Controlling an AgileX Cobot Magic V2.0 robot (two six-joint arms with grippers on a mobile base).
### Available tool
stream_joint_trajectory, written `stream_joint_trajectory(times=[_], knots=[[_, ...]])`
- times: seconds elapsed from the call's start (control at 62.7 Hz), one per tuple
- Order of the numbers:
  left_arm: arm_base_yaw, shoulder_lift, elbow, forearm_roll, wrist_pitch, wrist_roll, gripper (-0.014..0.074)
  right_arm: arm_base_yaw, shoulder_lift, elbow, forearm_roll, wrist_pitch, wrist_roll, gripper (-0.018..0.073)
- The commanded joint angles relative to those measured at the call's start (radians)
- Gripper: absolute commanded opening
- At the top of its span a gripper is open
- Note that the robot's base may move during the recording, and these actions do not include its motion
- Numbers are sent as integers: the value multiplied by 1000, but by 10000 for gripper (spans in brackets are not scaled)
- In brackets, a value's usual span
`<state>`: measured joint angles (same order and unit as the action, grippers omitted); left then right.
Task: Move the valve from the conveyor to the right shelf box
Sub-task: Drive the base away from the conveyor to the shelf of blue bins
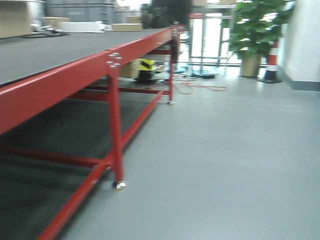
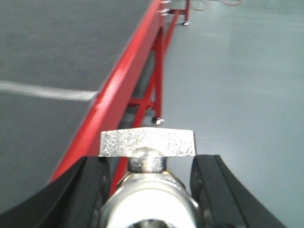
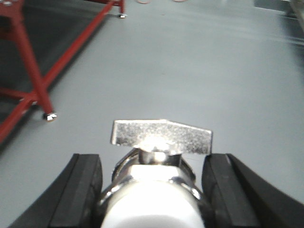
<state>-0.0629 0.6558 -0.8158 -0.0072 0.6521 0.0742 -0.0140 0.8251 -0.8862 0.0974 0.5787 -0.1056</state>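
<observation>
My left gripper (image 2: 149,166) is shut on a silver metal valve (image 2: 148,194). The valve's flat handle (image 2: 147,142) sticks out past the black fingers (image 2: 92,183). It hangs over the red edge of the conveyor (image 2: 57,47), a wide dark grey belt that also shows in the front view (image 1: 55,50). My right gripper (image 3: 152,166) is shut on a second silver valve (image 3: 154,194) with a flat handle (image 3: 161,137), held above the grey floor. Neither gripper shows in the front view. The right shelf box is out of view.
The conveyor rests on a red frame with legs (image 1: 116,135) and lower bars (image 3: 33,85). Boxes (image 1: 82,26) lie at the belt's far end. A potted plant (image 1: 252,30), a striped cone (image 1: 272,62) and orange cables (image 1: 200,87) stand on the grey floor (image 1: 225,165) beyond.
</observation>
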Motion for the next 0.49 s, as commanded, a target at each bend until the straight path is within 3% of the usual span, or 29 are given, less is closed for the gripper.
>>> stream_joint_trajectory(times=[0.0, 0.478], knots=[[-4, -5, -6, -6, -50, -3, -111, -1, -10, -5, -5, -85, 0, -163], [-4, -5, -6, -6, -50, -3, -111, -1, -10, -5, -5, -87, 0, -163]])
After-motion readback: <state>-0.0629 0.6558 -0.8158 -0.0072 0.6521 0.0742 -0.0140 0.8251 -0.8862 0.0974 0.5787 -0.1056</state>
